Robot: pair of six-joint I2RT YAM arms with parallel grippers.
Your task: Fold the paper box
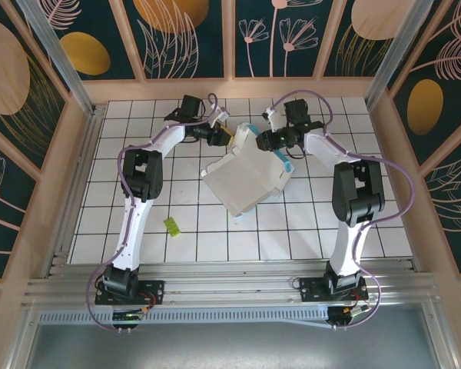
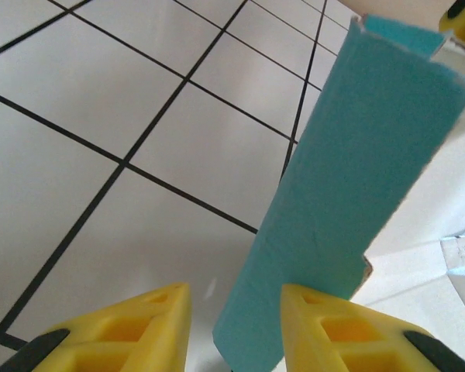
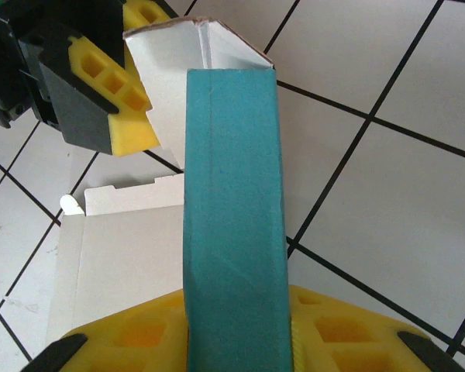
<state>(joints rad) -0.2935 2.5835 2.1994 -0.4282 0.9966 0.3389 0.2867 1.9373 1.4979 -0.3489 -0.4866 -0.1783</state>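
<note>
The paper box lies half open mid-table, white inside up, teal at its edges. My left gripper is at its far left corner and my right gripper at its far edge, the two close together. In the left wrist view a teal flap stands between the yellow fingers of the left gripper. It leans on the right finger, with a gap to the left one. The right gripper is shut on a raised teal wall, a finger pressed against each side. The left gripper's fingers sit by a white flap beyond it.
A small yellow-green scrap lies on the white tiled floor near the left arm. Wooden walls close in the back and sides. An aluminium rail with both arm bases runs along the near edge.
</note>
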